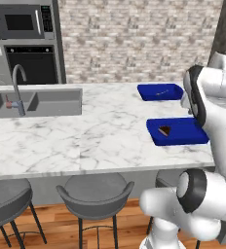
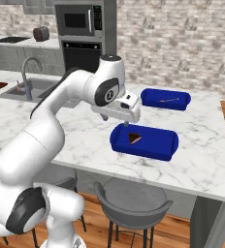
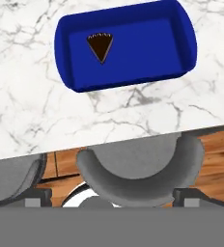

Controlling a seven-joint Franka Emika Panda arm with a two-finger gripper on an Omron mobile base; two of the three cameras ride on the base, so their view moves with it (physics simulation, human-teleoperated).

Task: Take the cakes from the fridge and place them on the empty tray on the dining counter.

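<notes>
One small dark-brown triangular cake wedge (image 3: pixel 100 47) lies flat inside the near royal-blue rectangular tray (image 3: pixel 176 62), toward one end, on the white grey-veined marble dining counter (image 1: pixel 85 141). The two-finger gripper (image 2: pixel 126 123) hangs above that tray, jaws spread wide, holding nothing.

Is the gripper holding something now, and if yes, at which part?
Nothing is held. The cake lies in the blue tray, apart from the gripper.

you have open marble counter (image 1: pixel 85 141) from nine to eleven o'clock of the near tray (image 1: pixel 180 138), while the far tray (image 1: pixel 160 91) blocks twelve and stools (image 1: pixel 98 194) crowd six.
</notes>
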